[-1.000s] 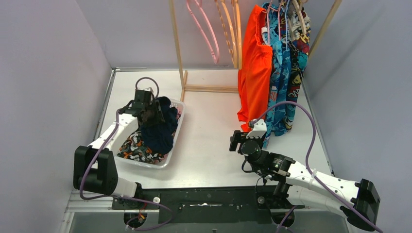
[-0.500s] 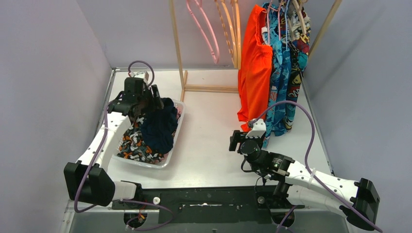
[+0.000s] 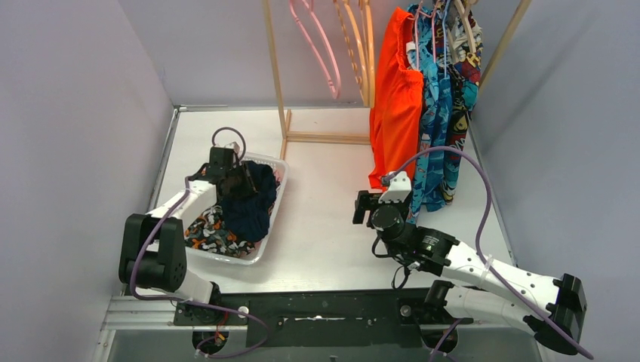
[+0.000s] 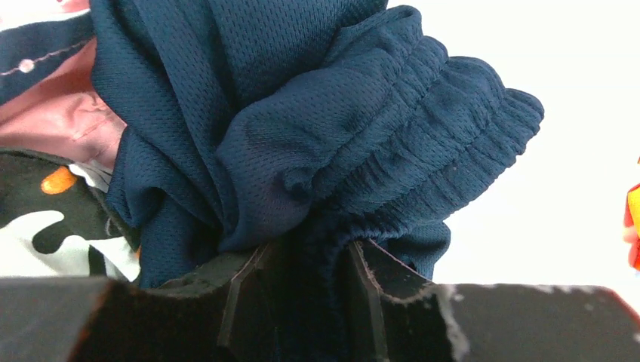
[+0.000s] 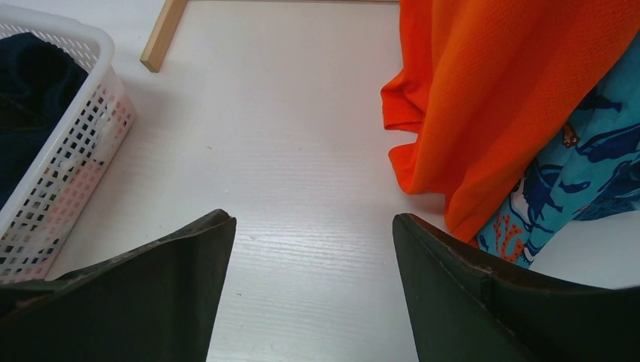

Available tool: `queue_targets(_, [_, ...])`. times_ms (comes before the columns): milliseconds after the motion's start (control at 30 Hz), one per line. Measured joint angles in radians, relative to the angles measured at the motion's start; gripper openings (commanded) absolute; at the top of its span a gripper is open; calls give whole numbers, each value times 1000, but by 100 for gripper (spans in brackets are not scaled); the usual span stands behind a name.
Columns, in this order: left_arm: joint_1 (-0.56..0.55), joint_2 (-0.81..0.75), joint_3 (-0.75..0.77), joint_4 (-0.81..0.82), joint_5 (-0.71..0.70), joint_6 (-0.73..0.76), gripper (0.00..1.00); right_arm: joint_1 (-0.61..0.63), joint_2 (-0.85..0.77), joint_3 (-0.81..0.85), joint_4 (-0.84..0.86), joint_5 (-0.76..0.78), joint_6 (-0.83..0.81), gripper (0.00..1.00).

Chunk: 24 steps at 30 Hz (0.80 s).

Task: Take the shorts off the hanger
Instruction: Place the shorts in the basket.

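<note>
Left hand: the left gripper point(image 4: 306, 249) is over the basket point(image 3: 278, 194), which sits by the left edge of the table point(image 3: 324, 226). Its fingers are almost closed and pinch a fold of the navy shorts point(image 4: 340, 113).
Navy shorts: they lie bunched on top of the pile in the basket. A black pair with orange and white spots point(image 4: 45, 204) and a pink pair point(image 4: 53, 121) are under them.
Right hand: the right gripper point(image 5: 309, 226) hangs over the middle of the table. Its fingers are spread wide and hold nothing.
Shorts left to do: the orange shorts point(image 5: 498, 83) hang on the rack point(image 3: 275, 75) near the far right corner. The blue patterned shorts point(image 5: 589, 158) are just beside them, and a comic pair point(image 3: 462, 113) is behind those.
Step now: I think the navy pair is being gripped, and the orange pair comes next.
How to do it well: the left fingers should close firmly on the navy cloth before they move it. The right hand should take only the orange cloth, near its bottom edge.
Watch out: a hard tug could shake the rack or drag the blue pair too.
</note>
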Motion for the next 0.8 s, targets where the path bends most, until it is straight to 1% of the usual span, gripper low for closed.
queue_targets(100, [0, -10, 24, -38, -11, 5, 37, -1, -2, 11, 1, 12, -10, 78])
queue_targets(200, [0, -36, 83, -112, -27, 19, 41, -2, -3, 11, -1, 16, -7, 78])
queue_targets(367, [1, -142, 164, -201, -42, 45, 47, -2, -32, -9, -7, 16, 27, 78])
queue_targets(467, [1, -208, 186, -220, -19, 55, 47, -2, -58, -26, -15, 16, 52, 78])
queue_targets(533, [1, -233, 183, -232, 12, 60, 41, -2, -76, -39, -16, 16, 70, 78])
queue_targets(633, [0, -260, 116, -219, 69, 52, 35, -2, -98, -56, -24, 16, 89, 79])
queue_targets(733, [0, -276, -24, -183, 122, 16, 31, -2, -119, -72, -29, 16, 104, 79])
queue_targets(800, [0, -276, -135, -131, 151, -23, 27, -2, -134, -86, -30, 16, 116, 79])
